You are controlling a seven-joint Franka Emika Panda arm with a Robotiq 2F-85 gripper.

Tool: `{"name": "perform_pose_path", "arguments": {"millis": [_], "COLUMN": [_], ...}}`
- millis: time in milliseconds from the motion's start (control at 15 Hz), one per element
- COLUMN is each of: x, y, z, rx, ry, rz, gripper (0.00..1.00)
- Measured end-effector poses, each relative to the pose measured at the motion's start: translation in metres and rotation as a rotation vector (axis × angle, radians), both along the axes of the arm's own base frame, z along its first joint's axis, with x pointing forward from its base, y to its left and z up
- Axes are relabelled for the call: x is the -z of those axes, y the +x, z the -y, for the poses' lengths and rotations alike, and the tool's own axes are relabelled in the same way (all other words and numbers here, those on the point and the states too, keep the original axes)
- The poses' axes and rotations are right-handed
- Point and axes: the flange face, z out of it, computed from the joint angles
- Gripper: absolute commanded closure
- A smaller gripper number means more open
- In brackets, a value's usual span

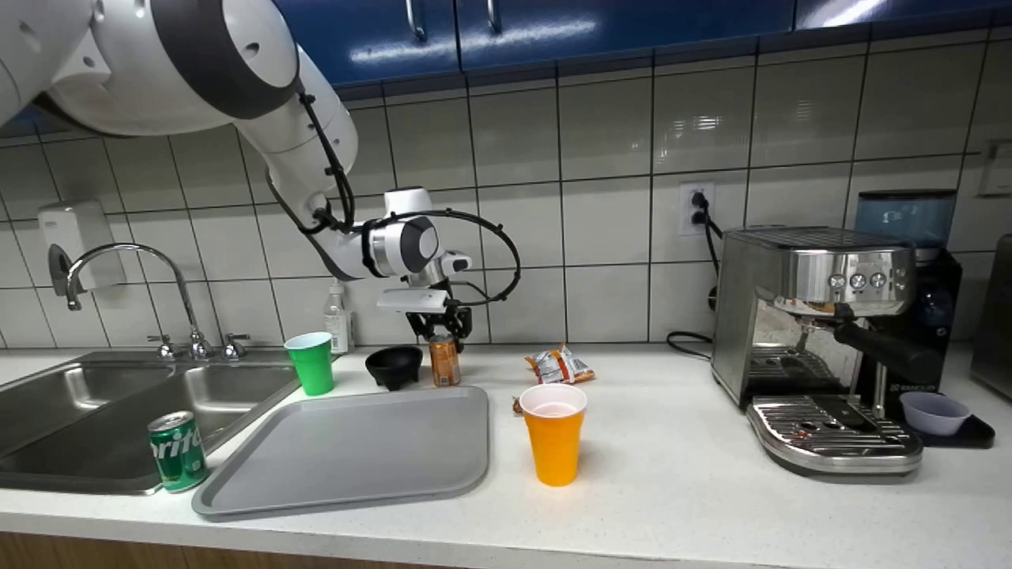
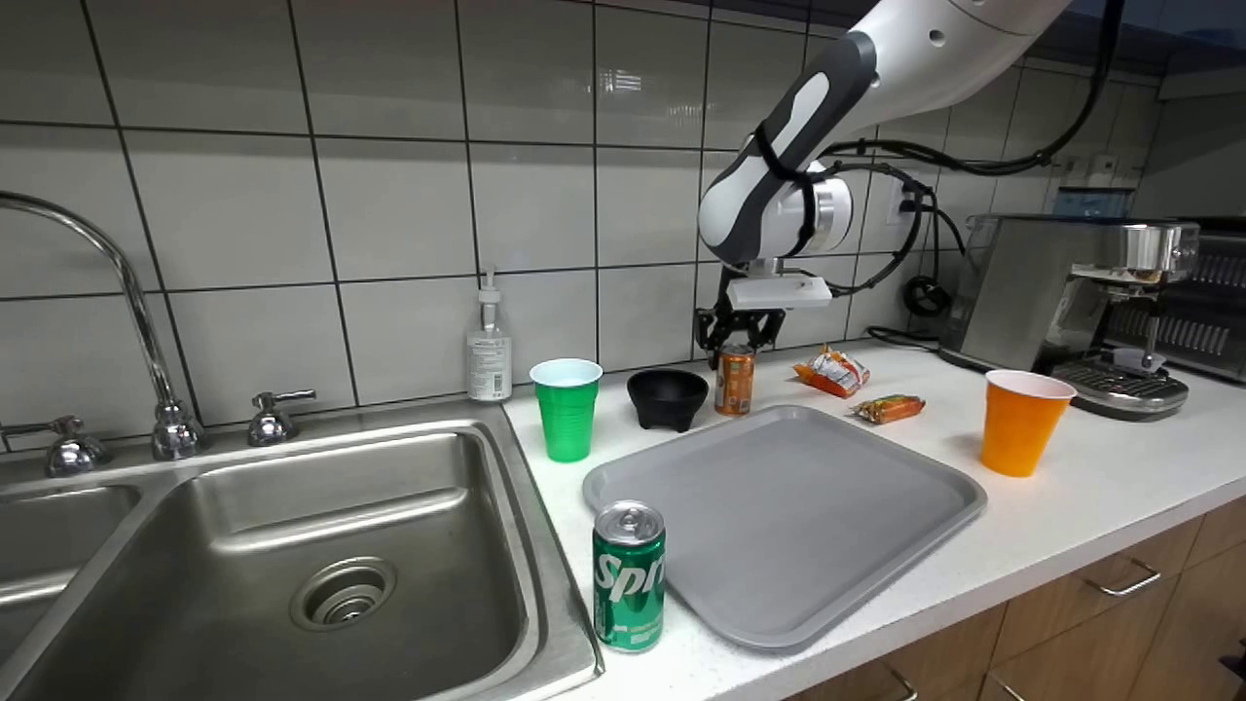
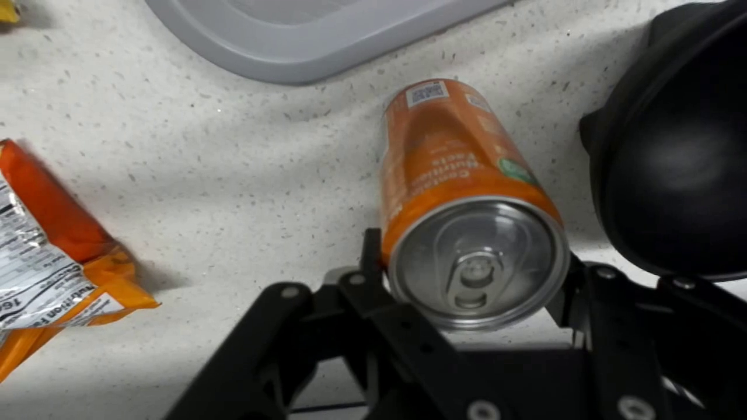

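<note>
Gripper [image 3: 470,271] around orange can [image 3: 464,192] (seemingly snug)

room: between orange can [image 3: 461,163] and snack packet [image 3: 52,262] | obstacles: black bowl [image 3: 683,157], tiled wall [image 1: 605,221]

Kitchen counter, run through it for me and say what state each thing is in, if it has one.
Orange can: upright, lid unopened
Tool: closed on the orange can
Black bowl: upright
Green cup: upright
Orange cup: upright
Sprite can: upright, opened or not unclear
Pump bottle: upright
Gray tray: lying flat
Snack bag: lying, seal unclear
Wrapped snack: lying
Faucet: no water running
Coffee machine: portafilter fitted
Lavender bowl: upright
</note>
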Motion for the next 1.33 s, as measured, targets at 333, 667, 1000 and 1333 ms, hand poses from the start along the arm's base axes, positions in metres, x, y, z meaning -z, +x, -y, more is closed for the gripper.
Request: {"name": "perform_pose_path", "arguments": {"millis": [333,667,1000,1333], "x": [-0.016,-0.039,-0.052,-0.058], "y": [-0.001,-0.015,-0.04,-0.072], "z": [-0.001,0.0,0.003,0.001], "rx": [-0.002,0.001,0.005,-0.002], "ry": [0.0,0.0,0.0,-0.001], "rz": [0.016,0.018,0.002,-0.019], "gripper": [0.63,0.63,0.63,0.63]}}
